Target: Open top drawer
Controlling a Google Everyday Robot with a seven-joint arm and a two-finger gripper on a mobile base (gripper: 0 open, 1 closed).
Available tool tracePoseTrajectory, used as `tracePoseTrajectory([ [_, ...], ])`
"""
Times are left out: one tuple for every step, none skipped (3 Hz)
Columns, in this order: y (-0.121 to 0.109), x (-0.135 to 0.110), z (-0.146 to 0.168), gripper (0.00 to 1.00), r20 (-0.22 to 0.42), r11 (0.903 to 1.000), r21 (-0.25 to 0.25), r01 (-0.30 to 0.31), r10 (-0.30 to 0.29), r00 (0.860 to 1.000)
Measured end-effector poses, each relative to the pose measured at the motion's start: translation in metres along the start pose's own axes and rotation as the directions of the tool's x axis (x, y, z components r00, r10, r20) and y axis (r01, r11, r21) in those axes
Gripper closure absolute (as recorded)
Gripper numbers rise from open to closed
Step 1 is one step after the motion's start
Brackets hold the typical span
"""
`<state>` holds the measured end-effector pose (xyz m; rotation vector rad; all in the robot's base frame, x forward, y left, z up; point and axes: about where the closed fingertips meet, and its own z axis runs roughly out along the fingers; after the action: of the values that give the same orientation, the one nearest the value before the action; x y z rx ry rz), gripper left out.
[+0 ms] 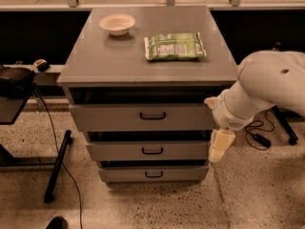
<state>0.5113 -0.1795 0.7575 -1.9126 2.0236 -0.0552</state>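
The grey cabinet point(150, 63) has three stacked drawers. The top drawer point(109, 118) is the widest, with a flat grey front and a small black pull handle point(152, 115) at its centre. A dark gap shows between its front and the cabinet top. My gripper point(220, 147) is cream-coloured and points down. It hangs at the cabinet's right front corner, level with the middle drawer point(119, 151), below and right of the top drawer's handle. It holds nothing that I can see.
A white bowl point(117, 24) and a green snack bag point(175, 46) lie on the cabinet top. The smallest drawer point(124, 174) is at the bottom. A black stand with a cable point(56, 168) is on the left. Cables point(259, 138) lie on the floor at the right.
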Motion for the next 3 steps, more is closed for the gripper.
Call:
tracePoseTrajectory([
  [-0.025, 0.001, 0.042, 0.0, -0.011, 0.9992, 0.02, 0.035, -0.035, 0.999],
  [-0.05, -0.005, 0.072, 0.0, -0.002, 0.9976, 0.026, 0.064, -0.064, 0.998],
  [-0.071, -0.007, 0.103, 0.0, -0.004, 0.9978, 0.0, 0.067, -0.067, 0.998],
])
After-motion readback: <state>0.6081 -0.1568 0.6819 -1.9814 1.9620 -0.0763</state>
